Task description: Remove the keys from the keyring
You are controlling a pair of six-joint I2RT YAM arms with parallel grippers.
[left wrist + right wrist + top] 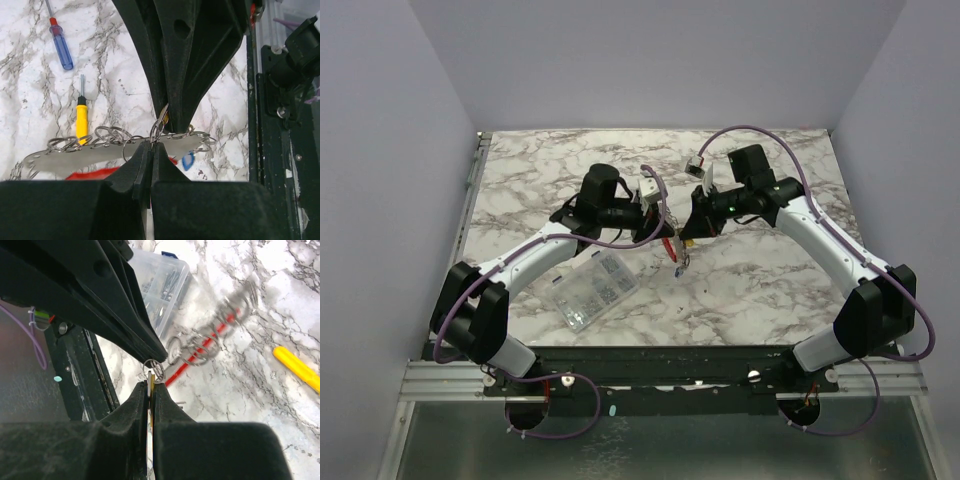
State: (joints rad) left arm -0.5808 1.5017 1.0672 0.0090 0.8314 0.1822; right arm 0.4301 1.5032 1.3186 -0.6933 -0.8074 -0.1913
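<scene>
Both arms reach in from their bases and meet over the middle of the marble table (770, 285), forearms angled inward and tips almost touching. The left gripper (151, 150) has its fingers pressed together on 1 small wire ring (156, 132) of the keyring (100, 155). The right gripper (150, 390), fingers also squeezed tight, pinches a thin brass-yellow key (150, 381) edge-on, just beside that ring. The keyring's grey plate, strung with many more rings, stretches sideways from the 2 pinches, with its red band (92, 174) beneath it. A blue tag (187, 161) shows just under the plate's near end. The plate is held in the air, clear of the table. A clear box (593, 290) lies beside the left forearm. A yellow screwdriver (81, 117) and a blue screwdriver (62, 47) lie on the marble, apart from the keyring.
</scene>
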